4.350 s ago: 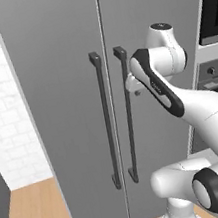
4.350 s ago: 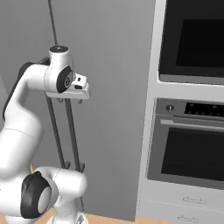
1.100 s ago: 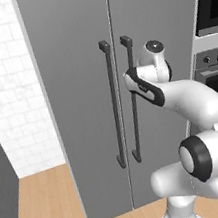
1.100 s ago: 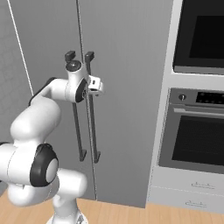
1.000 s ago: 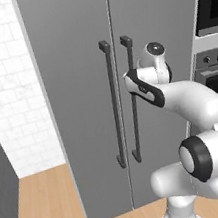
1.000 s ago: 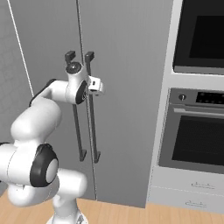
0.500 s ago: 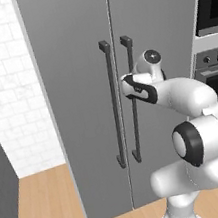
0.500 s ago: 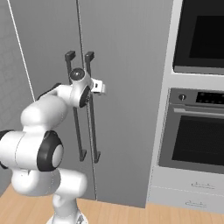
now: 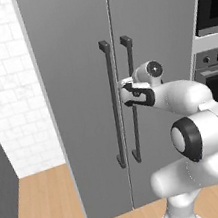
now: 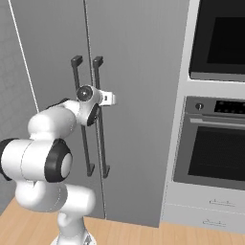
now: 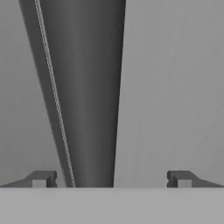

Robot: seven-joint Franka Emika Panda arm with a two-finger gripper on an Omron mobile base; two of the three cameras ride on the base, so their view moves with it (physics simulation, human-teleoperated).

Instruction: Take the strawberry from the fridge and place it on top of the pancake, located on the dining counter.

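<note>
Hand view looks straight along the jaws (image 11: 111,179) at a dark vertical bar handle (image 11: 94,87) of the fridge (image 11: 175,87); the two dark fingertips (image 11: 41,178) stand spread as wide as they go, one on each side of the bar, with nothing held between them. In the left base view the hand is up against the right door's handle (image 9: 132,101), just beside the left door's handle (image 9: 114,105), a little above mid-height. Both grey doors are shut, so the strawberry is out of sight — presumably inside.

The handle looks rigid and smooth, so a grip should sit square across the bar, closing fully before any pull, or the pads may slide along it. The door is probably heavy and will swing on an arc, so the pull should follow that arc rather than run straight back. The strawberry itself — small, soft, easily bruised — will want a light pinch across its widest part.
</note>
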